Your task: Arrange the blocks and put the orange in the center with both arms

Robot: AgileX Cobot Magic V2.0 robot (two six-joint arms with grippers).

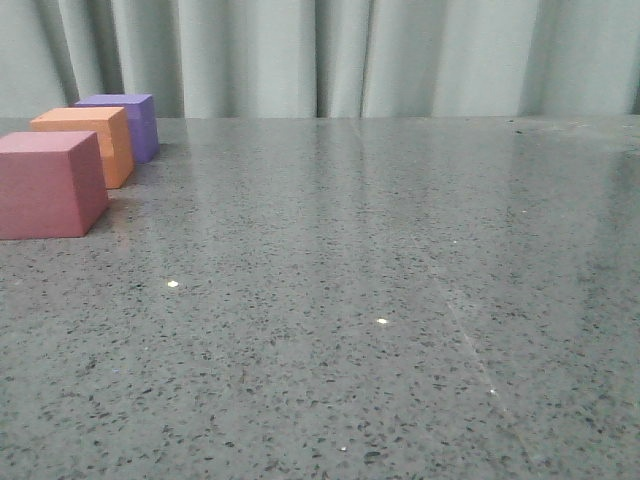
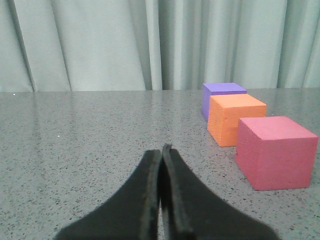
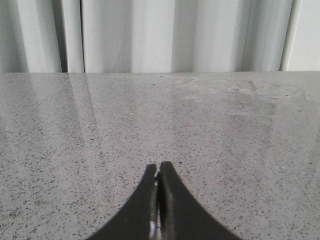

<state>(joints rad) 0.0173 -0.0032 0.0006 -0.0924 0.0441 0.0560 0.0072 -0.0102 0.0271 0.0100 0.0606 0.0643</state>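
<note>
Three cubes stand in a line at the table's far left in the front view: the pink-red cube (image 1: 50,184) nearest, the orange cube (image 1: 90,142) in the middle, the purple cube (image 1: 125,122) farthest. The left wrist view shows the same line: pink-red (image 2: 275,152), orange (image 2: 235,119), purple (image 2: 220,96). My left gripper (image 2: 162,150) is shut and empty, low over the table, apart from the cubes. My right gripper (image 3: 158,168) is shut and empty over bare table; no cube shows in its view. Neither gripper shows in the front view.
The grey speckled table (image 1: 380,300) stretches to a pale green curtain (image 1: 330,55) at the back. Small bright light spots lie on the tabletop (image 1: 173,284).
</note>
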